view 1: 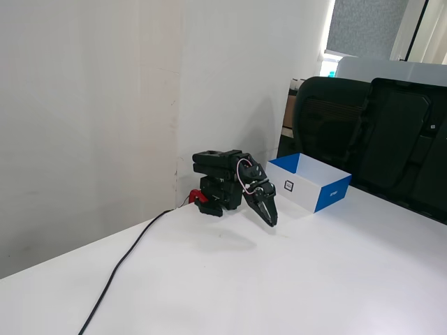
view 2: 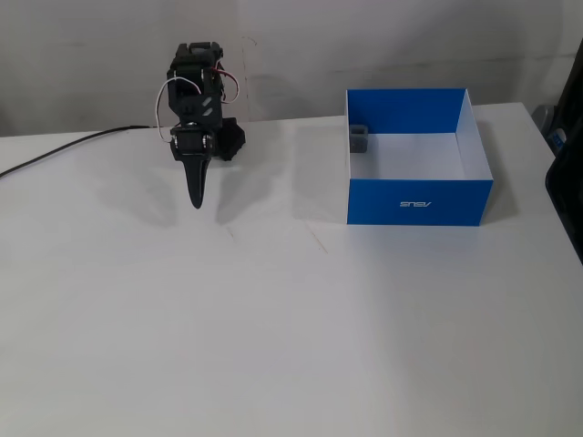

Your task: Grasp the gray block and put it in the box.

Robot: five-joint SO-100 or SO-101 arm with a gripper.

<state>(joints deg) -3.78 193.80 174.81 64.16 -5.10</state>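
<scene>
The gray block (view 2: 358, 138) rests inside the box (view 2: 417, 202), in its far left corner against the blue wall. In a fixed view the box (view 1: 331, 195) shows a blue end and a white side with a small square label; the block is hidden there. My gripper (view 2: 196, 200) is shut and empty, pointing down toward the white table well to the left of the box. The folded arm holds the gripper (view 1: 272, 222) low, close to its base.
Black chairs (view 1: 377, 139) stand behind the box at the table's far edge. A black cable (view 1: 122, 262) runs from the arm's base across the table toward the front left. A white wall (view 1: 105, 105) stands right behind the arm.
</scene>
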